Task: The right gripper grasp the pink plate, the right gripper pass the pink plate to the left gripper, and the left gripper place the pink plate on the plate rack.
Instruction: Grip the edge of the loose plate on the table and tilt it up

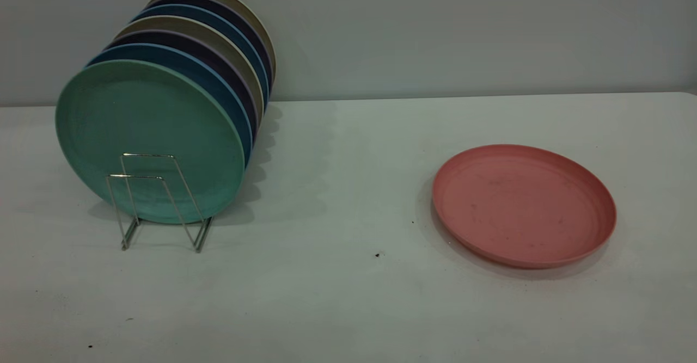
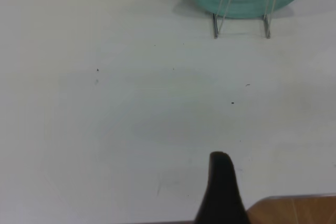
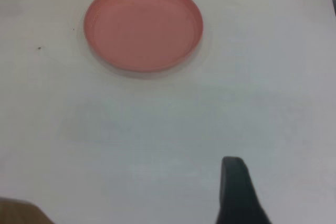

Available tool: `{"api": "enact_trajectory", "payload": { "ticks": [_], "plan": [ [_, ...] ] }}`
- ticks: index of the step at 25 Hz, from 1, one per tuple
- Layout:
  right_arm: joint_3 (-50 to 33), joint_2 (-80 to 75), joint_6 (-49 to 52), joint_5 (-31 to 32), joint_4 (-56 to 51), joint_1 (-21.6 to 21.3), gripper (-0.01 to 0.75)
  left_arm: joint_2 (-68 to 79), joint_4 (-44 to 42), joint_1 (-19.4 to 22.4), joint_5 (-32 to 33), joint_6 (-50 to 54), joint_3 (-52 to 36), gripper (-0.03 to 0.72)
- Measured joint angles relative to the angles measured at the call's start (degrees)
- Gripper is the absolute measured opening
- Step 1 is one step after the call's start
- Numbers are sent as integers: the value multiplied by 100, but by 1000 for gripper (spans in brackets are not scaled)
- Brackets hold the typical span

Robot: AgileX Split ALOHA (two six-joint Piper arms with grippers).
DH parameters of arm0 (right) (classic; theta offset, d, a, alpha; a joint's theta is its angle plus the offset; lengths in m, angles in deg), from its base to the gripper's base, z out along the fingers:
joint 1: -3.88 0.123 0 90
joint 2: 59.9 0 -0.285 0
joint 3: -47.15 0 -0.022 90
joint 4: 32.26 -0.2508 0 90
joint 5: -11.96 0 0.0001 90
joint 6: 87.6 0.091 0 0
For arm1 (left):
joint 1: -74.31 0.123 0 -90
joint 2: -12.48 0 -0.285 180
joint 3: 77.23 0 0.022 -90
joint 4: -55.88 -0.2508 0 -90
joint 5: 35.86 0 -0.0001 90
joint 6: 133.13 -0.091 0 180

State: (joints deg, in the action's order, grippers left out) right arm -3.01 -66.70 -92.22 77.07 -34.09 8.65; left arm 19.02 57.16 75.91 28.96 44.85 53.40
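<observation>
Lying flat at about four o'clock on the desk, the pink plate is untouched, so the first grasp has not begun. Only one finger of the right end effector and of the left end effector shows; whether either is open cannot be told. Next, I judge, the right must reach the plate's rim. Farther back, at ten o'clock, the plate rack holds the green plate and others upright.

Exterior view: well above the table, looking down, facing rack and pink plate.
Left wrist view: high, looking ahead to rack (shared).
Right wrist view: high, plate ahead (shared).
</observation>
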Motion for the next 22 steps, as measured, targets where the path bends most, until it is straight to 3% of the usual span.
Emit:
{"api": "enact_trajectory", "payload": {
  "ticks": [10, 16, 22],
  "plan": [
    [166, -92, 0, -104, -170, 0, 484, 388, -8, 0, 39, 119, 325, 590],
    [295, -1583, 0, -966, -430, 0, 573, 2150, 297, 0, -616, -201, 1134, 590],
    [555, -3640, 0, -1951, -677, 0, 581, 3990, 920, 0, -1368, -1454, 1650, 590]
  ]
}}
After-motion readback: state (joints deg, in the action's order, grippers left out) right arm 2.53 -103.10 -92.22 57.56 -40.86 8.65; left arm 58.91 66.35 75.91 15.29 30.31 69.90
